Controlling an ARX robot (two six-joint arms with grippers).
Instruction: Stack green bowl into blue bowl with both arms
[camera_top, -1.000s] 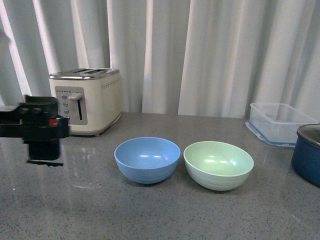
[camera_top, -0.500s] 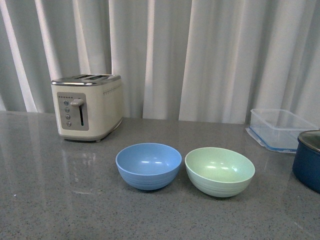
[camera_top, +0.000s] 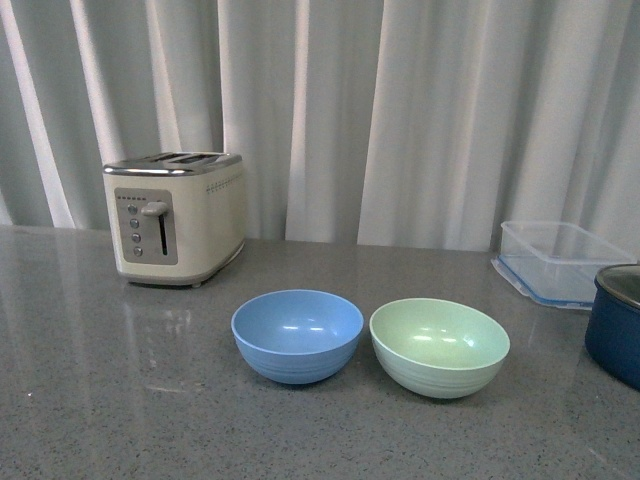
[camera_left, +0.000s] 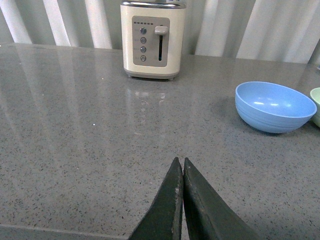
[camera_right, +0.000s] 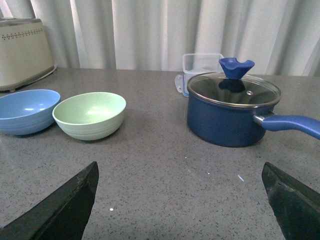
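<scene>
The green bowl (camera_top: 439, 346) and the blue bowl (camera_top: 297, 335) sit side by side, upright and empty, on the grey counter, blue on the left. Neither arm shows in the front view. In the left wrist view my left gripper (camera_left: 179, 161) is shut and empty over bare counter, well short of the blue bowl (camera_left: 275, 106). In the right wrist view my right gripper (camera_right: 180, 170) is wide open and empty over the counter, with the green bowl (camera_right: 90, 115) and blue bowl (camera_right: 27, 111) ahead of it to one side.
A cream toaster (camera_top: 175, 217) stands at the back left. A clear plastic container (camera_top: 560, 260) and a dark navy pot (camera_top: 615, 323) with a glass lid (camera_right: 232, 89) stand at the right. White curtains hang behind the counter.
One second ago a black arm part stood in the front view at the left, before the toaster. It had left that view by half a second ago. The bowls have not moved.
</scene>
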